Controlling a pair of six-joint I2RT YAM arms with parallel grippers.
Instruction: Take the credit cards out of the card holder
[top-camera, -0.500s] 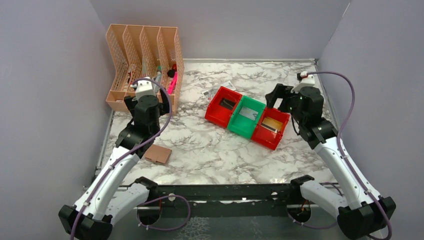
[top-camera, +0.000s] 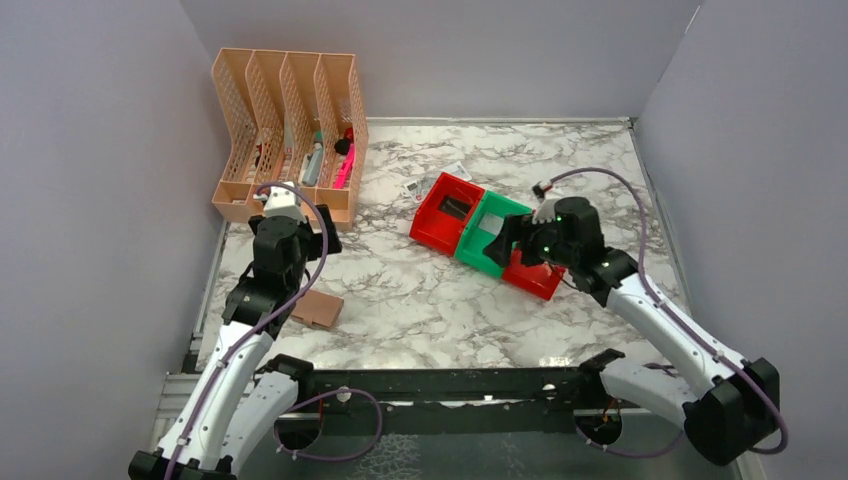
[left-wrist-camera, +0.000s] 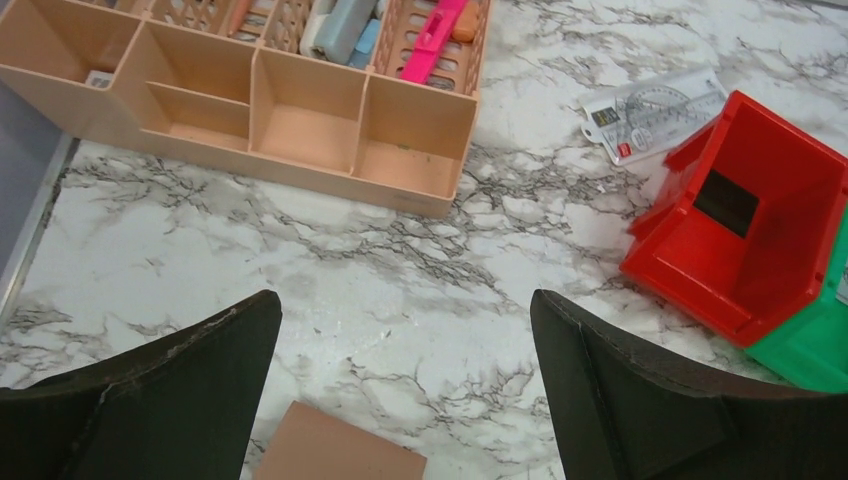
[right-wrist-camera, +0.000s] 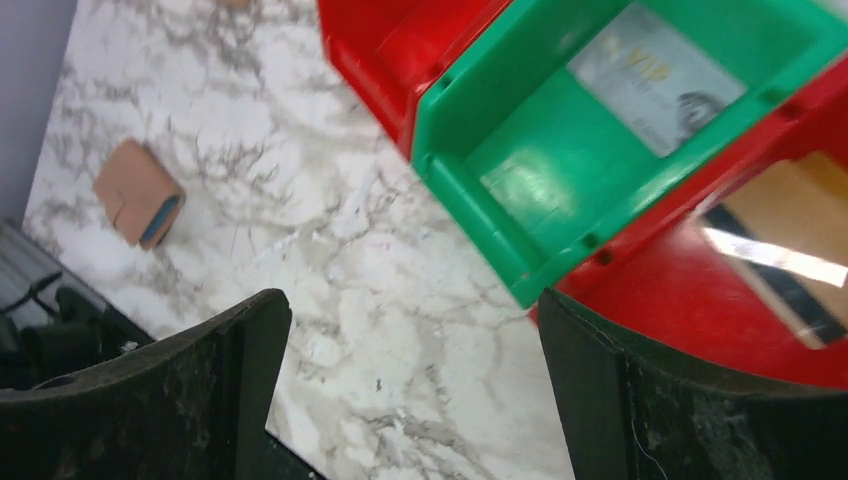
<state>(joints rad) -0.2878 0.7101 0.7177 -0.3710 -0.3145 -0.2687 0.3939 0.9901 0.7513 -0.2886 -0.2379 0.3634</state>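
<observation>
The tan card holder (top-camera: 318, 308) lies closed on the marble near the left arm; it also shows in the left wrist view (left-wrist-camera: 335, 455) and the right wrist view (right-wrist-camera: 138, 192). A dark card (left-wrist-camera: 725, 202) lies in the left red bin (top-camera: 447, 215). A grey-silver card (right-wrist-camera: 655, 78) lies in the green bin (top-camera: 488, 235). A gold-toned card (right-wrist-camera: 790, 230) lies in the right red bin (top-camera: 535, 278). My left gripper (top-camera: 305, 235) (left-wrist-camera: 405, 300) is open and empty above the marble, just beyond the holder. My right gripper (top-camera: 510, 245) (right-wrist-camera: 412, 300) is open and empty at the near edge of the green and right red bins.
A peach desk organizer (top-camera: 290, 130) with pens stands at the back left, also in the left wrist view (left-wrist-camera: 260, 110). A packaged protractor (left-wrist-camera: 655, 110) lies behind the left red bin. Grey walls close in the table on three sides.
My right arm has swung from behind the right red bin leftward and nearer, over the bins' near edge. My left gripper has drawn back and lower, toward the holder.
</observation>
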